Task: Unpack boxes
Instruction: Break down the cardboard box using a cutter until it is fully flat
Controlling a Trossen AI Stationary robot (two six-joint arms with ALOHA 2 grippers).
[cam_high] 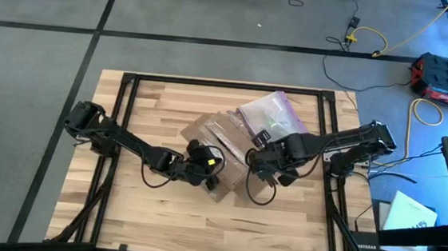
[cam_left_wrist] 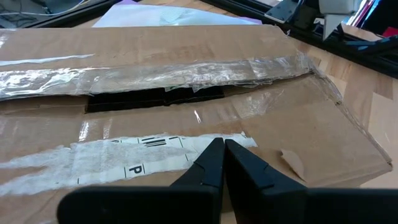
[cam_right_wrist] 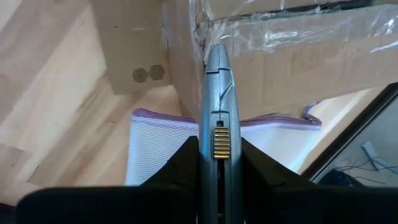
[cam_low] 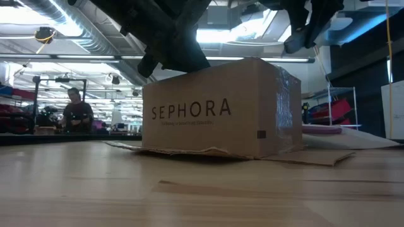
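Note:
A brown cardboard box [cam_high: 221,141] sits mid-table with "SEPHORA" on its near side [cam_low: 192,110]. Its top [cam_left_wrist: 186,93] carries a pale torn label and clear tape that is split along the middle seam. Loose cardboard flaps spread on the table at its base. My left gripper [cam_left_wrist: 221,148] is shut, with its tips over the label on the box top [cam_high: 203,161]. My right gripper [cam_right_wrist: 217,155] is at the box's right end [cam_high: 263,161] and is shut on a small grey knife-like tool [cam_right_wrist: 216,93]. My left gripper has its shut fingertips right at the pale label [cam_left_wrist: 155,152] on the box's top, slanting down from the left. Whether they press on it I cannot tell. My right gripper pinches the grey tool's handle [cam_right_wrist: 217,140], beside the yellow slider, between its two fingers [cam_right_wrist: 180,165]. The tool points straight ahead along the fingers, lifted clear of the table. Its tip [cam_right_wrist: 214,50] reaches the taped edge of the box's right end.
A clear plastic bag with a purple zip edge [cam_high: 273,113] lies on the table beyond the box's right end, also seen under the tool [cam_right_wrist: 161,146]. Black frame rails [cam_high: 120,117] run along the table's sides. Bare wood lies toward the near edge [cam_high: 200,220].

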